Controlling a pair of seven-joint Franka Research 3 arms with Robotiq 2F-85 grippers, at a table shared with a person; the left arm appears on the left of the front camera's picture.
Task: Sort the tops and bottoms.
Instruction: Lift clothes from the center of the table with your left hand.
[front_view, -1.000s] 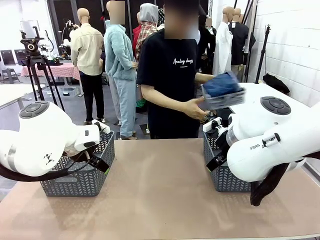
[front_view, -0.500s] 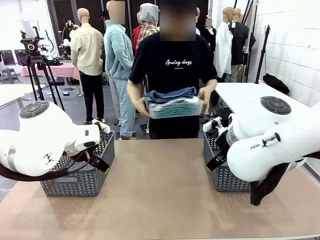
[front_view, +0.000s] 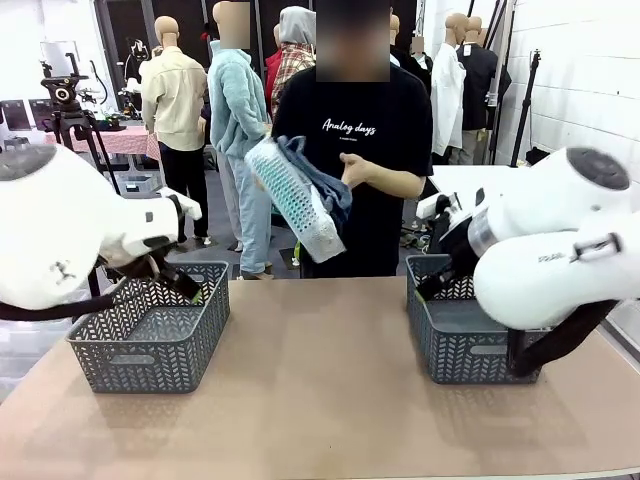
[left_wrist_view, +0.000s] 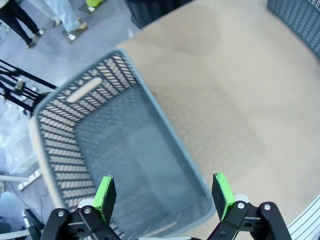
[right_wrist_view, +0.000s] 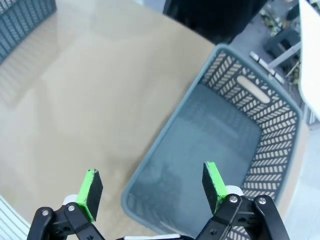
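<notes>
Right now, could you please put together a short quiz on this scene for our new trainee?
1. True or false: the left end effector is shut on a garment.
2. What lies inside the right grey basket? A) denim B) nothing C) a teal shirt
3. Who holds the tilted pale basket with the blue clothes in it?
Key: 1 false, it stands open and holds nothing; 2 B; 3 the person at the far side of the table.
</notes>
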